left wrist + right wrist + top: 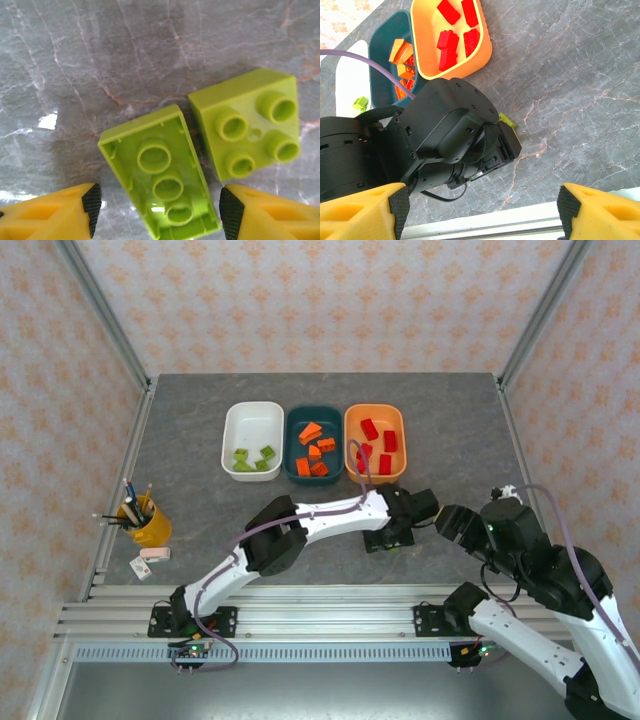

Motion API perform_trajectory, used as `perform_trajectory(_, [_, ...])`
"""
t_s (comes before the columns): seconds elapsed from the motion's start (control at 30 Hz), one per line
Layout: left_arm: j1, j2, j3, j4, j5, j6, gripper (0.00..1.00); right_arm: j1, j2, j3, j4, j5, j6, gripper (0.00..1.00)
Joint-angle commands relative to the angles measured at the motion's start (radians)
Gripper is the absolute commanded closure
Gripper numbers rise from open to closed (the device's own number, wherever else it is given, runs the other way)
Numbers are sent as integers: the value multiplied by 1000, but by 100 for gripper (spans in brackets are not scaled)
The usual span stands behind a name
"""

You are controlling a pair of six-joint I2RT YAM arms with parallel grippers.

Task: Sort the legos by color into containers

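Left wrist view: the left claw [160, 212] hangs low over the grey table [75, 75], jaws open and straddling the near end of a lime green long brick [160, 175]. That brick lies upside down, hollow side up. Its long axis slants from between the pads away and to the left. The right pad [231, 212] is just beside it; the left pad [91, 207] stands off.

A lime square brick [250, 132], studs up, sits just beyond the right pad, beside the long brick.

The right claw [483, 210] is spread wide and empty.

Beyond the left claw from above, the white tub [252, 425] holds green bricks, the teal tub [313, 410] orange ones, and the orange tub [375, 409] red ones.
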Motion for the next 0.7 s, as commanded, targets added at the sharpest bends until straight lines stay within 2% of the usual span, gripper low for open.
perform_trajectory(0.0, [12,37,41,-64,-68,-28,37,7,-22,2,-32,15,-7,21])
perform_trajectory(0.13, [28,35,23,-81,-92,-13,45,7,-27,15,-44,28,-6,21])
perform_trajectory(0.33, [60,-30,-116,-28,-101,24,50,7,-27,16,-48,37,-6,21])
perform_trajectory(0.47, [69,-24,-136,23,-91,89,54,7,-27,8,-43,37,0,21])
perform_trajectory(0.67, [70,-11,-134,67,-88,159,70,7,-27,-8,-30,31,5,21])
